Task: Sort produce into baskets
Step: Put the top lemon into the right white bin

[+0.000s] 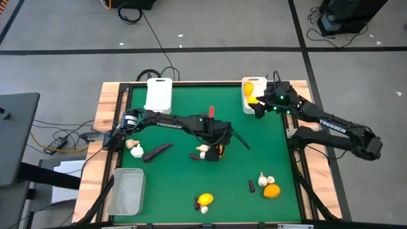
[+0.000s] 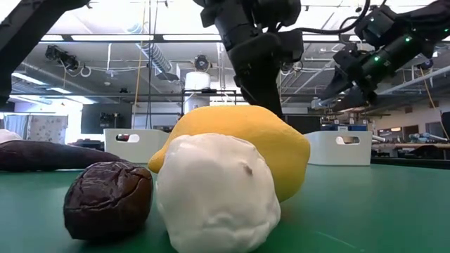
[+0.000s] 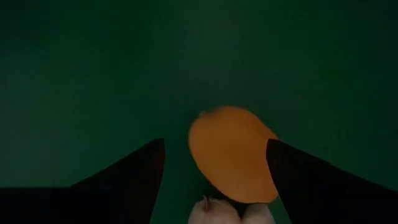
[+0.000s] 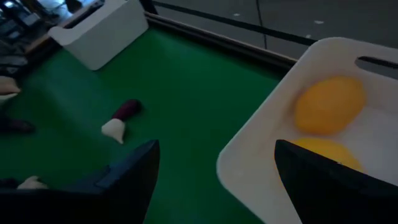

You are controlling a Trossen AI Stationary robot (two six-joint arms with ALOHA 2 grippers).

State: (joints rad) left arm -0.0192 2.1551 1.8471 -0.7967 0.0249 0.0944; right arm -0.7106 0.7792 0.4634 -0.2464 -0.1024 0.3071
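Sorting judged early stage, most produce still loose on table. Done so far: 2 citrus, one orange and one yellow, inside white basket at far right corner. Second white basket at far edge, left of centre: nothing seen in it. Clear basket at near left corner: contents not discernible, looks bare. Right gripper held over far-right basket's table-side rim, jaws apart, nothing between them; judged release just made, or pulling off. Left gripper at table centre, lowered over an orange citrus, fingers wide either side, not closed on it; garlic just beside the fruit. Left to do, approx. count from high view: centre cluster 1 orange citrus plus 1–2 garlic, 1 small dark eggplant; near left edge 1 garlic and 1 eggplant; near edge centre 1 yellow citrus, 1 garlic, 1 small dark eggplant touching; near right corner 1 orange citrus, 2 garlic, 1 small eggplant. Tally: baskets 3; citrus 5 (2 binned, 3 out); eggplants 4 out; garlic approx. 5–6 out, exact no. unclear in centre cluster. Nothing sorted yet for garlic or eggplant as far as visible.
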